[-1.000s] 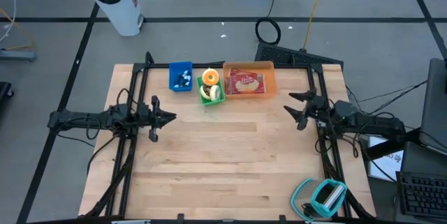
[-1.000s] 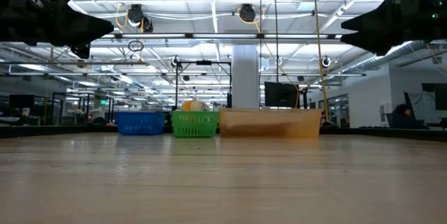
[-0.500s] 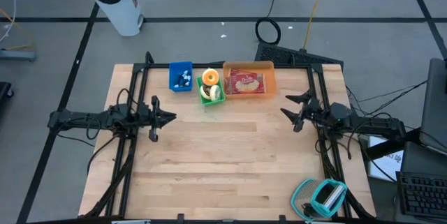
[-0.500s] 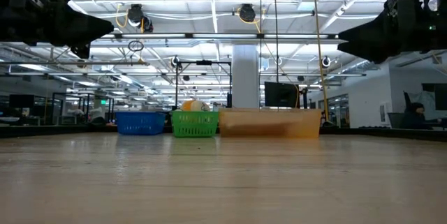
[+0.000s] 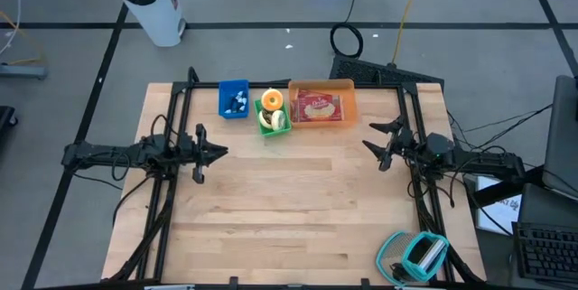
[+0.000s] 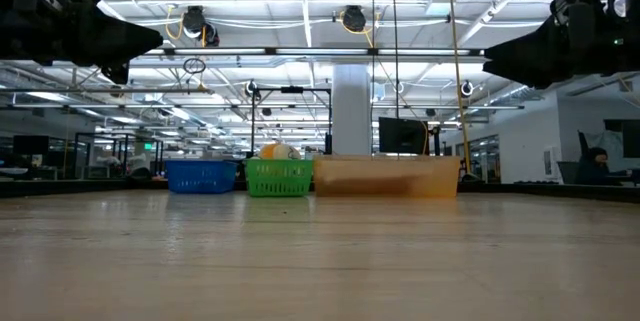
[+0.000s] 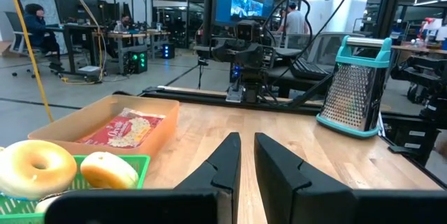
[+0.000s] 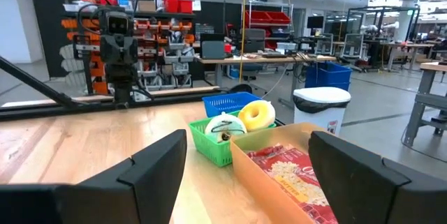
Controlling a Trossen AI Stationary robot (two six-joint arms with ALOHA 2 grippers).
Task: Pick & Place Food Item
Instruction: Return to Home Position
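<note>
Left gripper [image 5: 219, 153]: hovering above the table [image 5: 289, 218], well to the left of the orange bin [image 5: 353, 102] and nearer the front edge. Its jaws are sitting almost together and holding nothing.
Blue bin [image 5: 234, 85]: sitting in the same back row as the orange bin, to its left, with the green basket between them.
Green basket [image 5: 275, 132]: sitting just beside the orange bin's left wall and carrying donuts [image 5: 272, 101].
Popcorn bag [image 5: 318, 107]: lying flat inside the orange bin, its red face showing upward.
Right gripper [image 5: 370, 136]: hovering just right of the orange bin and a little in front of it. Its jaws are standing wide apart and gripping nothing.
Grater [image 5: 417, 254]: standing well in front of the orange bin and to its right, at the table's front corner.
Step in hand: the placing is looking finished, since the bag is resting in the bin and both grippers are hanging empty; the arms are standing still.
Next move: it is calling for the right arm to stay still where it is, keeping clear of the bin's rim.
</note>
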